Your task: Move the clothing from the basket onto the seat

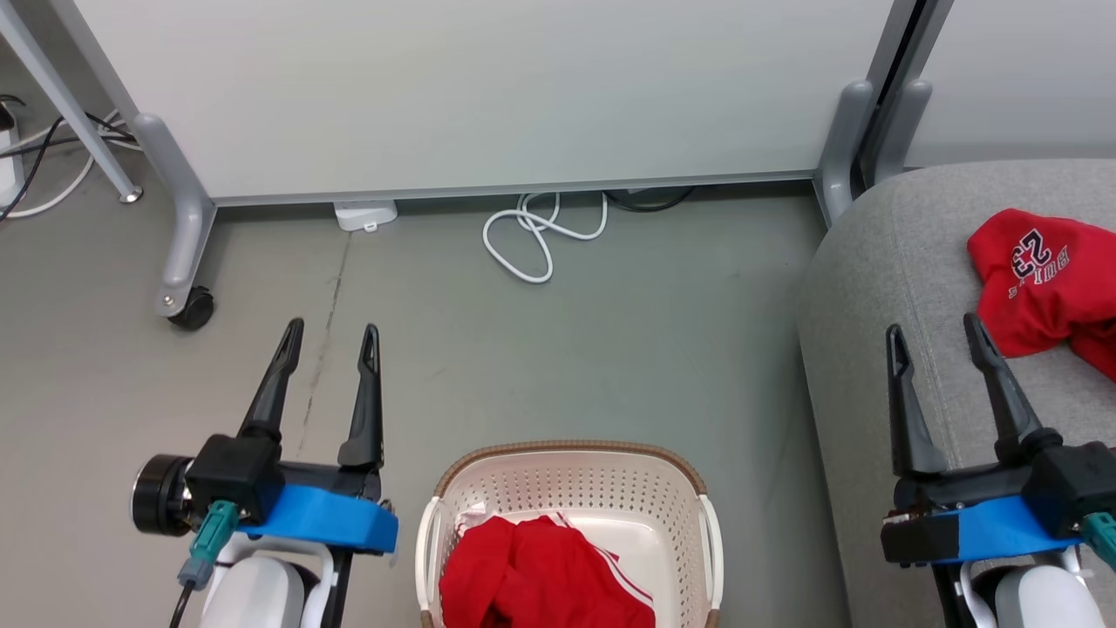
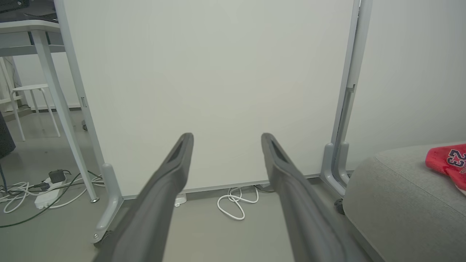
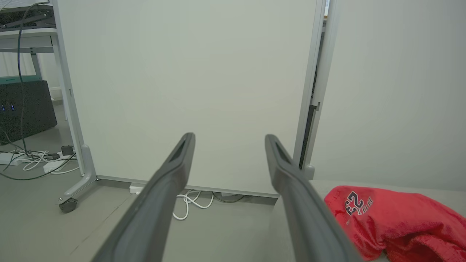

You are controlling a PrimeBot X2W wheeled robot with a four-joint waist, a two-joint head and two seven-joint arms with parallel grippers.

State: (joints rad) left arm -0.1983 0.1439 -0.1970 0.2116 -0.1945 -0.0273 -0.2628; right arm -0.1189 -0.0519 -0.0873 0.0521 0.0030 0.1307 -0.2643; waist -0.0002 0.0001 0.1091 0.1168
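— Where is the clothing?
— In two places. A crumpled red garment (image 1: 545,571) with white stripes lies in the basket (image 1: 571,453), at the end nearest the robot. A second red piece (image 1: 1042,279), printed with dark blue and white letters and a number, lies bunched on the sofa (image 1: 881,288), well apart from the basket.
— And the basket itself?
— It stands on the grey floor (image 1: 610,331) between the two arms, with the sofa off to the robot's right.
— How do the grippers stand?
— Both are spread wide and hold nothing. The left gripper (image 1: 332,327) hangs over bare floor to the left of the basket, with its fingers pointing towards the white partition (image 1: 488,87). The right gripper (image 1: 933,325) is over the sofa's near part. Its outer fingertip is just beside the second red piece, and I cannot tell whether it touches the fabric.
— Anything else around?
— A white cable (image 1: 532,235) coils on the floor at the foot of the partition, and a black castor (image 1: 193,310) sits under the partition's left leg.
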